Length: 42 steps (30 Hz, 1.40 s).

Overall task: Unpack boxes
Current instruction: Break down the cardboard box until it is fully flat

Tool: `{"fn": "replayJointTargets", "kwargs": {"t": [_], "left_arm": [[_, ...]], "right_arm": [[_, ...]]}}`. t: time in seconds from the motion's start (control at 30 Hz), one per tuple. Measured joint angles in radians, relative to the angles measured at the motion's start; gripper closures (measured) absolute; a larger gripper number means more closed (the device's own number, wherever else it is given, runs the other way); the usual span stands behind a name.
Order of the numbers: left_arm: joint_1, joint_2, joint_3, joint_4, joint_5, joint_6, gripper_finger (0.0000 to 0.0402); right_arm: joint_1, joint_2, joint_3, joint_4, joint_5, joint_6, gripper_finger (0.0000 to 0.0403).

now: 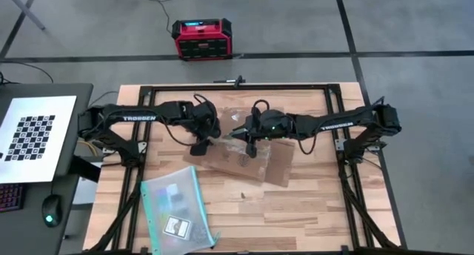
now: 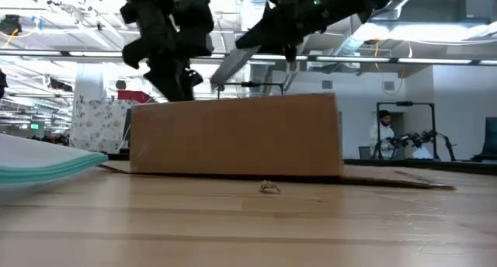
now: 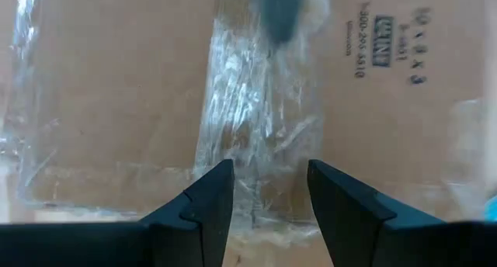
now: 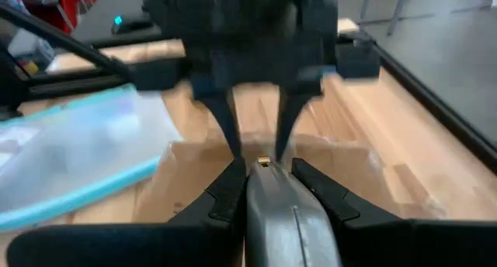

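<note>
pouch near edge, out of the way | box mid-table, flaps splayed, tape strip up | L gripper over tape, jaws part open, empty | R gripper clamped on grey tool, prob. to slit tape

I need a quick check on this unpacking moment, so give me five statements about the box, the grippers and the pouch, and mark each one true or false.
1. The right gripper is shut on a grey-handled tool. True.
2. The left gripper is clamped on a flap. False: its fingers stand apart over the clear tape, holding nothing.
3. The teal-edged plastic pouch lies inside the cardboard box. False: it lies on the table, apart from the box, nearer the front edge.
4. Both grippers are over the box. True.
5. The red and black case stands on the table. False: it is on the floor beyond it.
</note>
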Motion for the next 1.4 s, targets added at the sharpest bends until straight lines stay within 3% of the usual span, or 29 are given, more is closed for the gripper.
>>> {"fn": "replayJointTargets", "kwargs": {"t": [0.37,1.4], "left_arm": [[-0.003,-0.002,-0.063,0.123,-0.023,-0.084,0.0253],[-0.003,0.002,-0.065,0.166,-0.032,-0.099,0.0253]], "right_arm": [[-0.004,0.066,0.001,0.126,0.007,-0.016,0.0332],[-0.016,0.146,0.002,0.143,0.017,0.009,0.0332]]}}
